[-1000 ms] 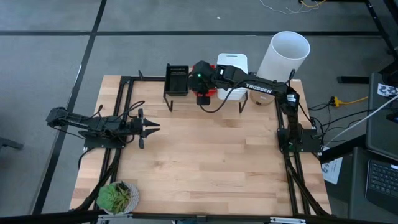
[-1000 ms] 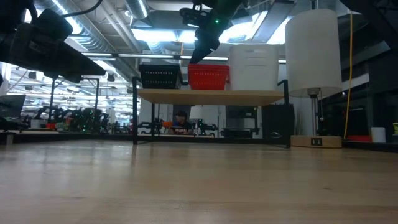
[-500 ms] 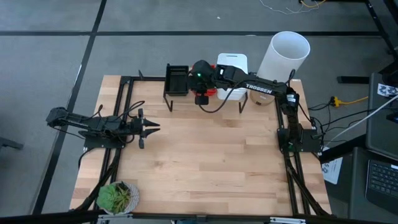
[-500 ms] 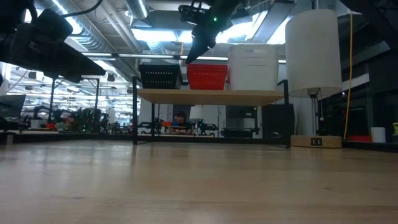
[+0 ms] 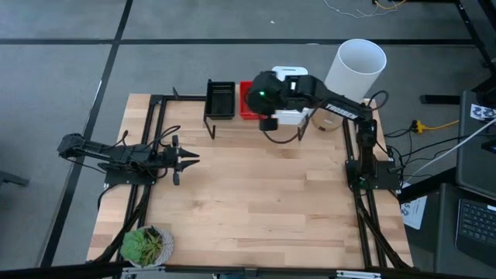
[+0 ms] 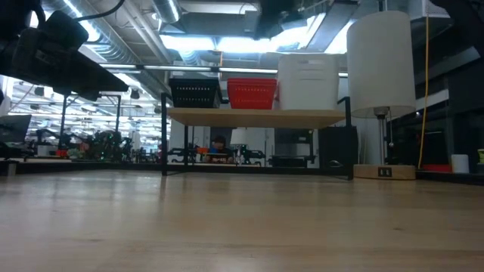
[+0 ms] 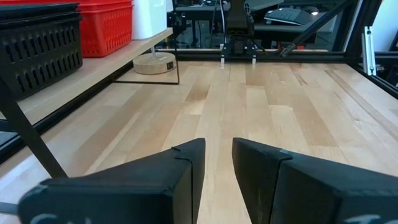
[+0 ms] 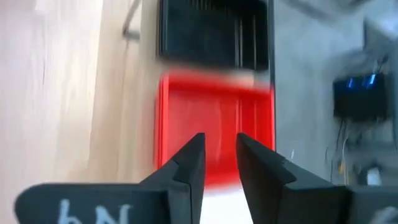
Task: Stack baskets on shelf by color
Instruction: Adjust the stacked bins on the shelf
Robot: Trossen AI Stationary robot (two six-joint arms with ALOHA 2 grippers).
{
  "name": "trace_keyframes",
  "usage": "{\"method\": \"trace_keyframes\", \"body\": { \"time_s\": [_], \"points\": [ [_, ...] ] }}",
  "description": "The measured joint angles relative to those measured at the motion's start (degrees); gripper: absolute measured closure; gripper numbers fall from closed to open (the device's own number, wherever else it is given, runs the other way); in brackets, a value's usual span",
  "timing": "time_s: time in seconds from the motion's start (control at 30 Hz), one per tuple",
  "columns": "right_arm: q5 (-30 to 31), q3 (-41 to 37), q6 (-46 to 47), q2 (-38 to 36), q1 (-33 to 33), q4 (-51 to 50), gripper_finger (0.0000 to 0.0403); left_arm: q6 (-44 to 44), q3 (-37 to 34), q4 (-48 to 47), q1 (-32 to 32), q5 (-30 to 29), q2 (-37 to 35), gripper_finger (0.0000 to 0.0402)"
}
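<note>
My right gripper [image 8: 216, 155] hangs above the shelf [image 6: 257, 115], over the red baskets [image 6: 252, 93]; fingers slightly parted, holding nothing. Black baskets [image 6: 195, 93], red, then white baskets [image 6: 308, 81] sit side by side on the shelf. Left gripper [image 7: 214, 165] idles low over the table [image 5: 256, 201], fingers barely apart, empty.
</note>
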Motion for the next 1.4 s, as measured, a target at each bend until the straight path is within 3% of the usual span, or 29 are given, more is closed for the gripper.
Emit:
{"method": "trace_keyframes", "body": {
  "time_s": [0.17,0.37,0.67,0.9,1.4],
  "points": [
    [-1.11,0.81,7.92,-3.95,-0.02,-12.78,0.0309,0.01,0.02,0.00,0.00,0.01,0.00,0.0327],
    [-3.06,0.85,5.88,-6.83,-1.31,-14.27,0.0309,0.01,0.02,0.00,0.00,0.02,0.00,0.0327],
    [-10.00,-2.23,4.86,-6.74,-12.66,-17.18,0.0309,0.01,0.02,0.00,0.01,0.01,0.00,0.0327],
    [-13.32,-8.67,4.89,-7.46,-17.24,-17.30,0.0309,0.00,0.02,0.00,0.00,0.01,0.00,0.0327],
    [-6.51,-18.25,9.15,-10.56,-18.01,-17.32,0.0309,0.00,0.02,0.00,0.00,0.01,0.00,0.0327]
  ]
}}
